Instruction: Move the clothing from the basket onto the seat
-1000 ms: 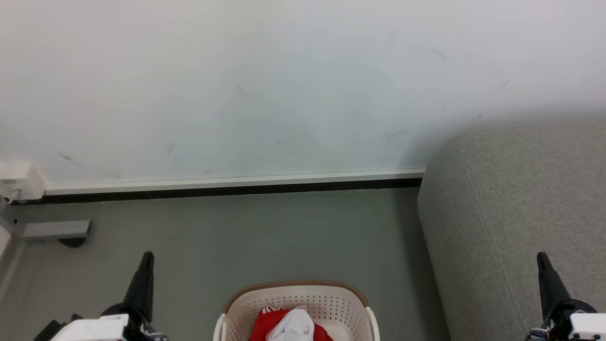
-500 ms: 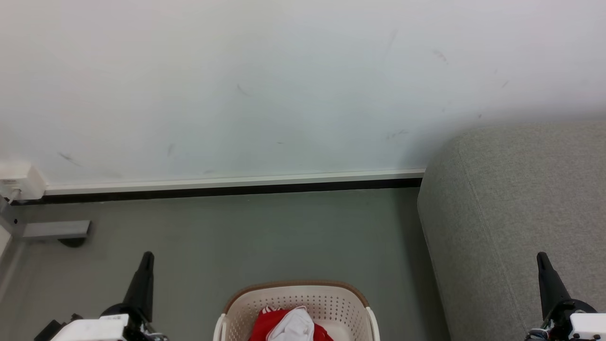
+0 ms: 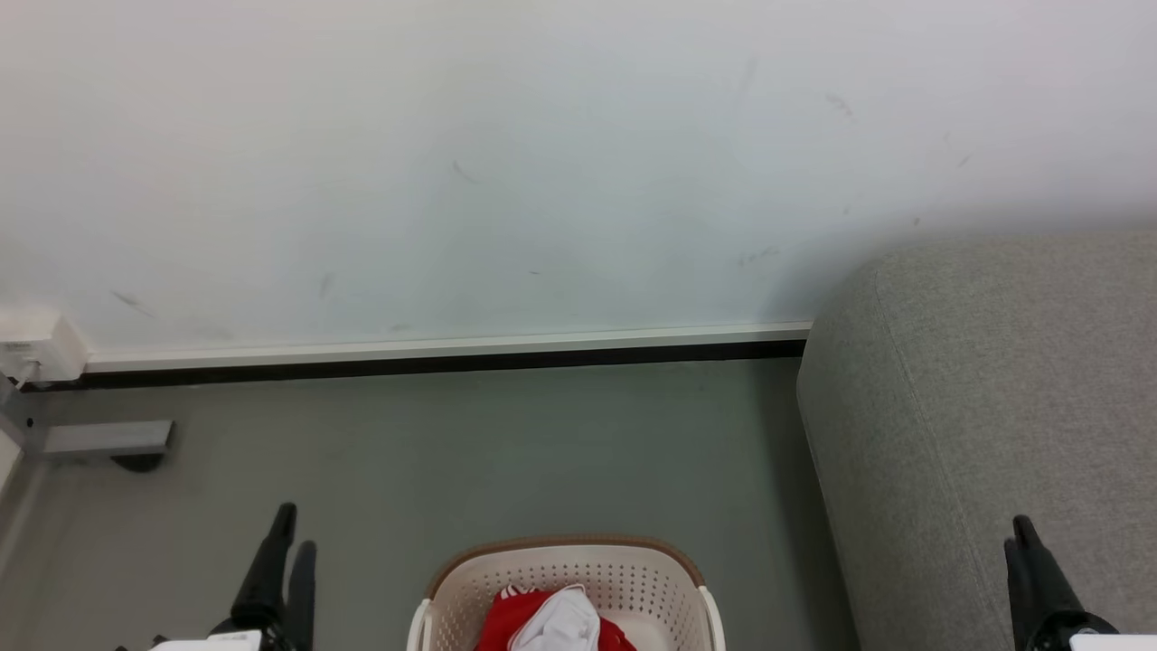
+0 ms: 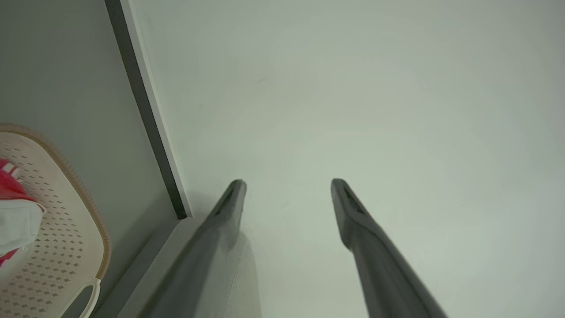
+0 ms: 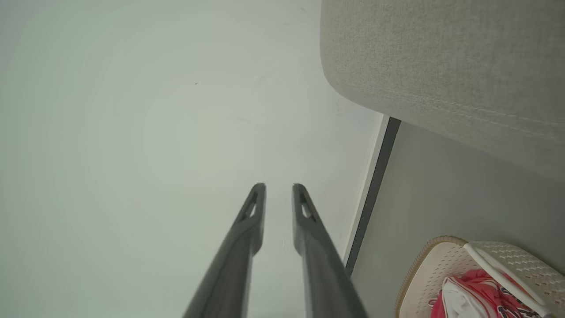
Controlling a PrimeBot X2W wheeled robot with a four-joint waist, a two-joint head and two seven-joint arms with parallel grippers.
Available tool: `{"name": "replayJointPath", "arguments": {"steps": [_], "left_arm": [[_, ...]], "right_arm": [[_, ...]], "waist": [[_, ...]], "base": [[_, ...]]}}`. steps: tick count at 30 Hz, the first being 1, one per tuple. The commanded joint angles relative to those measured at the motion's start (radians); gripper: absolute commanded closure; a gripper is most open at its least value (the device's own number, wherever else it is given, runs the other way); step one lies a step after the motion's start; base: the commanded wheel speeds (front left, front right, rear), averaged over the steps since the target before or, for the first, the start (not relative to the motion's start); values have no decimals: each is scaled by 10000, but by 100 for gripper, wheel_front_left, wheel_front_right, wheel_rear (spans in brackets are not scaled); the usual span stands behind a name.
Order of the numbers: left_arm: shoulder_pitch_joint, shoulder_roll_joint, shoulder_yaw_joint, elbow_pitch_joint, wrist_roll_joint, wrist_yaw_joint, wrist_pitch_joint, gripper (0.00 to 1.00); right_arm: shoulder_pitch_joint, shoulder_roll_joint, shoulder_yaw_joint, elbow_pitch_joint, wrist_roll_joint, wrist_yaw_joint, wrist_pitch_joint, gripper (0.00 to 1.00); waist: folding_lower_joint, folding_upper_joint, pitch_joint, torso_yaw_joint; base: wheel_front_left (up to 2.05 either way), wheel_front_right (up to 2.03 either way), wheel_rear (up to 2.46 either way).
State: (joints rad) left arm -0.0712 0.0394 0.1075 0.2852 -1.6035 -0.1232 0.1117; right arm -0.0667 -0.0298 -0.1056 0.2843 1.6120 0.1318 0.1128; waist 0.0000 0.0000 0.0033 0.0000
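The cream basket [image 3: 565,553] with its brown rim stands on the floor at the bottom centre, holding the red and white clothing [image 3: 551,619]. The grey seat [image 3: 994,380] rises at the right. My left gripper [image 3: 294,529] hovers left of the basket, open and empty; the left wrist view shows its fingers [image 4: 288,183] spread wide toward the wall, with the basket [image 4: 57,229] and clothing [image 4: 13,194] at the left edge. My right gripper [image 3: 1017,533] is in front of the seat, its fingers [image 5: 279,186] parted by a narrow gap, empty. Seat [image 5: 441,66], basket [image 5: 423,274] and clothing [image 5: 472,291] lie right in the right wrist view.
A white wall with a pale baseboard [image 3: 452,348] closes the far side. A white socket box [image 3: 32,344] and a grey metal foot [image 3: 108,438] sit at the far left. Grey floor [image 3: 542,452] stretches between basket and wall.
Both grippers have sunk lower in the head view. The left fingers have spread wide apart, and the right fingers have parted slightly. Basket and clothing are unmoved.
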Motion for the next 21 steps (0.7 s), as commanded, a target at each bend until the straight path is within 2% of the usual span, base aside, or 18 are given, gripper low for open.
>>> {"name": "replayJointPath", "arguments": {"steps": [1, 13, 21], "left_arm": [[-133, 21, -139, -128, 16, -22, -138, 0], [-202, 39, -631, -60, 475, 46, -727, 0], [-222, 50, -832, -319, 1684, 400, -1079, 0]], "right_arm": [[-75, -51, 53, -212, -64, 0, -134, 0], [153, -119, 299, -557, -1479, -2, -734, 0], [254, -128, 382, -832, -3090, -4, -1085, 0]], "waist": [[0, 0, 0, 4], [0, 0, 6, -2], [0, 0, 20, 1]], "base": [[0, 0, 0], [0, 0, 0], [0, 0, 0]]}}
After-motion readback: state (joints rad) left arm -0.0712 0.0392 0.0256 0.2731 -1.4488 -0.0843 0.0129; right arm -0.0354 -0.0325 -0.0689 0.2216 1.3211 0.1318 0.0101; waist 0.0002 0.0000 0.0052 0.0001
